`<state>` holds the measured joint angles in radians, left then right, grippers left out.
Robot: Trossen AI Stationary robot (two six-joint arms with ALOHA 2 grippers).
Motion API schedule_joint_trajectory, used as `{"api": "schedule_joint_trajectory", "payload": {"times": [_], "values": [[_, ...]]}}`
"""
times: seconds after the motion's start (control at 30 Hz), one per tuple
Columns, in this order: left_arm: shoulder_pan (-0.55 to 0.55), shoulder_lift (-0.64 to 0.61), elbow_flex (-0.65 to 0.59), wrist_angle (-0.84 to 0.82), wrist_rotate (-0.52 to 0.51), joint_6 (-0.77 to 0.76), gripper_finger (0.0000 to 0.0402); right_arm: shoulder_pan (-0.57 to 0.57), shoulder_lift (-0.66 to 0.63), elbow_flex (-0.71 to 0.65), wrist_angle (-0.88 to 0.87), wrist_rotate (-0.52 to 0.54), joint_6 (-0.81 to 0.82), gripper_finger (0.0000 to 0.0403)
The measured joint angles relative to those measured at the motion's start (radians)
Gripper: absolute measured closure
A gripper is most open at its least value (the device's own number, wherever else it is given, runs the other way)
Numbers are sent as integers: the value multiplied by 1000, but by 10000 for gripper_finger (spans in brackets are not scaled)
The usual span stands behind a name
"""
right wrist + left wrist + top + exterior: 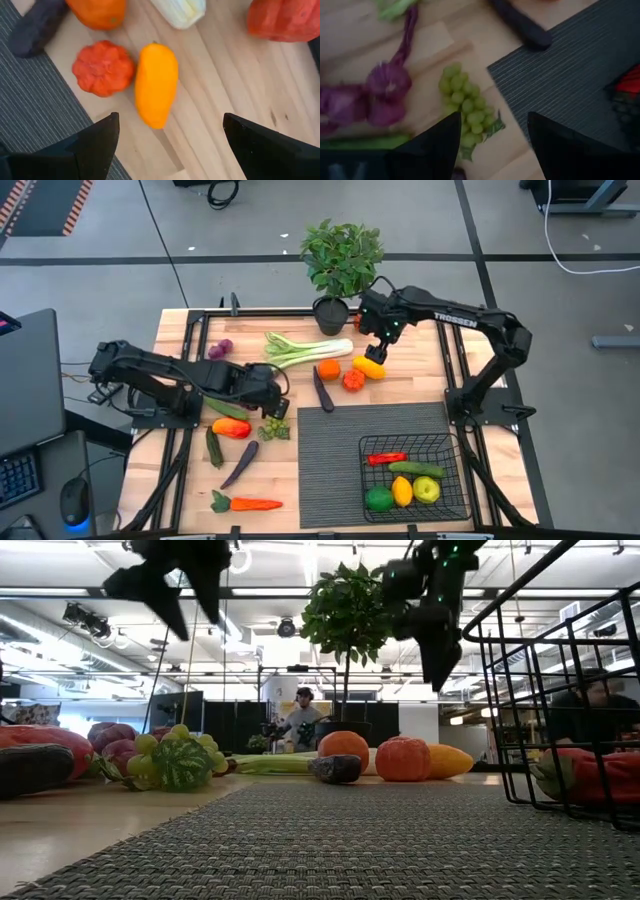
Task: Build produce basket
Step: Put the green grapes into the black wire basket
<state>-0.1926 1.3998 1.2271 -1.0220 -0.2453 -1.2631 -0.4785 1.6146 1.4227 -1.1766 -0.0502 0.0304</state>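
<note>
The black wire basket (452,448) stands on the dark ribbed mat (330,470) at the near right and holds a red pepper, a cucumber, a lemon and two green fruits. My left gripper (494,120) hangs open above a bunch of green grapes (467,107) that lies on the wood just left of the mat (275,428). My right gripper (171,117) hangs open above a yellow pepper (156,84) lying on the table beside a red knobbly fruit (103,67). Both grippers point down, clear of the table, as the low view shows (170,585) (432,620).
A leek (305,350), an orange (328,369) and a dark eggplant (323,392) lie at the far middle. A red-yellow pepper (230,428), a cucumber (214,446), a purple eggplant (240,463) and a carrot (250,503) lie near left. A potted plant (342,260) stands at the far edge.
</note>
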Motion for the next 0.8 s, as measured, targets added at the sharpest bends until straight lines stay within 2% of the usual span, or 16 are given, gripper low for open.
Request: {"api": "schedule_joint_trajectory", "payload": {"times": [0.2, 0.47, 0.57, 0.7, 0.8], "values": [[-9, 1, -42, -1, 56, -101, 168, -5, 61, 0, -34, -122, -9, 47], [21, 10, -46, -8, -6, -34, 168, 44, 122, 0, -40, -93, -18, 54], [45, 16, -92, 5, -2, -34, 168, 62, 140, 0, -47, -93, 3, 54], [68, 16, -195, 155, 105, -54, 168, 85, 150, 0, -52, -93, 21, 54], [66, 16, -260, 287, 166, -69, 166, 94, 151, 0, -55, -52, 21, 54]]}}
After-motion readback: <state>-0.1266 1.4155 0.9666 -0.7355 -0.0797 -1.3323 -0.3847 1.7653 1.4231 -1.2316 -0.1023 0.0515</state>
